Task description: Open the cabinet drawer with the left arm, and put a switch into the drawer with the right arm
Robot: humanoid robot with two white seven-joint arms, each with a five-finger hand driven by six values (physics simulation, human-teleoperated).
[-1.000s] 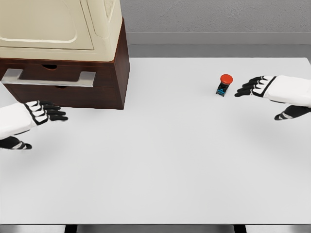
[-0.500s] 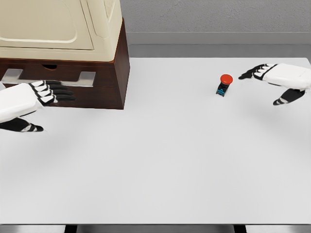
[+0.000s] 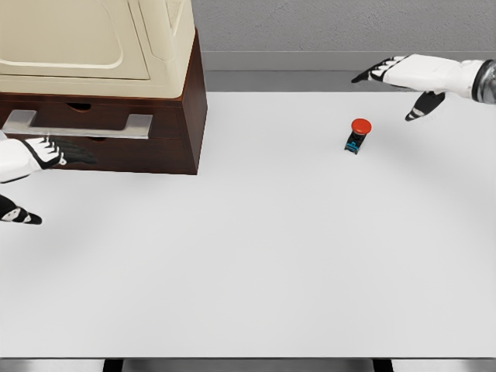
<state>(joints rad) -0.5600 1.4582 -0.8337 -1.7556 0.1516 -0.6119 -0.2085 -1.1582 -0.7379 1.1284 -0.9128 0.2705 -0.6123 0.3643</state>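
A white table (image 3: 256, 256) is filling the view under a grey wall (image 3: 341, 27). The switch (image 3: 358, 135) is sitting right of centre. The right hand (image 3: 403, 74) is hovering beyond it, fingers spread, holding nothing. The left hand (image 3: 27, 159) is reaching below the drawer (image 3: 77, 120) handle, fingers extended, empty.

— Where's the switch (image 3: 359, 135)?
— Right of centre, upper half of the frame: a small dark body with a red round cap, standing upright.
— And the cabinet drawer (image 3: 85, 123)?
— Upper left, dark brown front with a long silver handle (image 3: 77, 123), closed.
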